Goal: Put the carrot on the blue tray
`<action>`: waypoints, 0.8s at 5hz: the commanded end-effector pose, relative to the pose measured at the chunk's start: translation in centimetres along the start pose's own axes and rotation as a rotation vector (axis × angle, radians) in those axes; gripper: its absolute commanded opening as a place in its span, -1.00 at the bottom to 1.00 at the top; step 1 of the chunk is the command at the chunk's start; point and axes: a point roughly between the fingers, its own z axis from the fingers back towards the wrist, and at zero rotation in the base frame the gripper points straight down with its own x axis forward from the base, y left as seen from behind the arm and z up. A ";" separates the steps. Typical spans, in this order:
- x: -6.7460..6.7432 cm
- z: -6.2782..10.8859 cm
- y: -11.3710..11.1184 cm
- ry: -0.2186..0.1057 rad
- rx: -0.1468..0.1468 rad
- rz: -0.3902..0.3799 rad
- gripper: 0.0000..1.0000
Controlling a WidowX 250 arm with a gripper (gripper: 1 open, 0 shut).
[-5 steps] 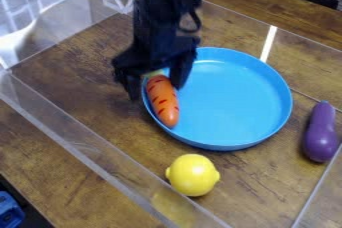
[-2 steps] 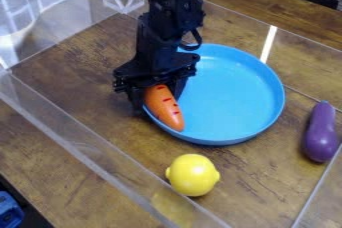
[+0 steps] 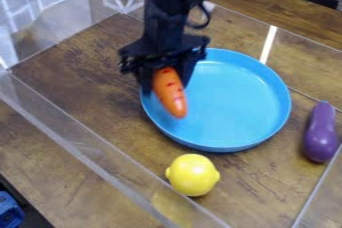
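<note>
Over the blue tray's (image 3: 254, 122) left rim, the pincer (image 3: 166, 64) has closed on the carrot's (image 3: 170, 92) top and raised it, leaving placement pending.

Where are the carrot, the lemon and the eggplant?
carrot (image 3: 170, 93): camera view, middle of its orange body.
lemon (image 3: 193, 175): camera view, centre of its yellow skin.
eggplant (image 3: 319, 134): camera view, middle of its purple body.

orange carrot (image 3: 170, 92) — tilted, over blue tray (image 3: 247, 107)

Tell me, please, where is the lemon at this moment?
In the camera view the lemon lies on the wooden table, low and central, just below the blue tray.
</note>
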 end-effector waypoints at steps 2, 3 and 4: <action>3.6 1.7 -1.1 -0.018 -0.015 -0.006 -1.00; 3.1 1.0 -0.5 -0.036 0.001 -0.015 1.00; 1.7 -1.0 -0.9 -0.027 0.008 -0.043 1.00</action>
